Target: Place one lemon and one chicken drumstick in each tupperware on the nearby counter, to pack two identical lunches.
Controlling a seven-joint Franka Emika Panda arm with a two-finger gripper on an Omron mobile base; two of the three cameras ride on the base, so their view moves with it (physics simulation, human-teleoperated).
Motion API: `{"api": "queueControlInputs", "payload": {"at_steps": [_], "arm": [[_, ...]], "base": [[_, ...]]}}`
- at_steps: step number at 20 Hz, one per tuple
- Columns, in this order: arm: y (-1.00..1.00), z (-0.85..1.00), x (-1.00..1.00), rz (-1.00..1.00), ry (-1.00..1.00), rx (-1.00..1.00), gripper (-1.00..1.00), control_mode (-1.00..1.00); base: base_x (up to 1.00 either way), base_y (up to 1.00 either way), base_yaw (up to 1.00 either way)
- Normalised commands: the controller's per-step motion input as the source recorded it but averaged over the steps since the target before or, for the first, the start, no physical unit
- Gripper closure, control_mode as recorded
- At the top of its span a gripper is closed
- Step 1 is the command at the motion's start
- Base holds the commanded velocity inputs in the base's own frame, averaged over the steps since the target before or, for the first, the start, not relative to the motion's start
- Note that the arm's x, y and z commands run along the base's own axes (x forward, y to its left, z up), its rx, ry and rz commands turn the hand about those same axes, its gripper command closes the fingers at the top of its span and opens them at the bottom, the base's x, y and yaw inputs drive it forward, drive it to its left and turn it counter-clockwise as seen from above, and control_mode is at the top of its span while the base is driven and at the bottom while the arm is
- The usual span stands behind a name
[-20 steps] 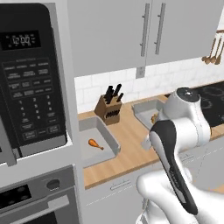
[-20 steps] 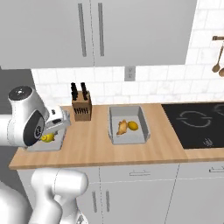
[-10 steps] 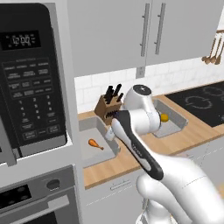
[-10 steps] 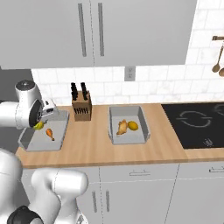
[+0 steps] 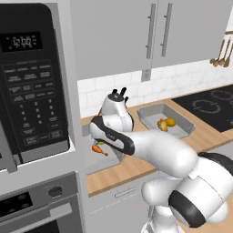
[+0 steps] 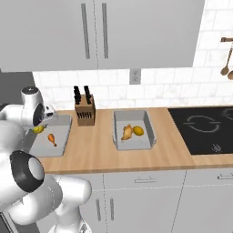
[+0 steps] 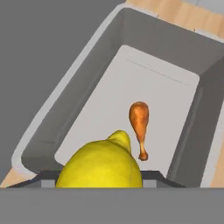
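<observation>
Over the left tray in the left base view, the arm reaches across, with a drumstick on the tray floor and a second tray holding a drumstick and a lemon further right on the tabletop. In the right base view the jaws hang at the far left tray's back edge, partly open and closed on a held lemon, near a knife block. In the hand view the held lemon sits low in the foreground above the grey tray, and the drumstick lies beyond it.
</observation>
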Motion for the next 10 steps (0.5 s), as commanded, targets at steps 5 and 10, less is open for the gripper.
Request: {"api": "queueControlInputs", "payload": {"at_steps": [5, 10], "arm": [[0.65, -0.52, 0.86, 0.00, 0.00, 0.00, 1.00, -1.00], [0.37, -0.58, 0.67, 0.03, 0.00, 0.00, -1.00, -1.00]], "base": [[0.00, 0.00, 0.00], [0.00, 0.00, 0.00]]}}
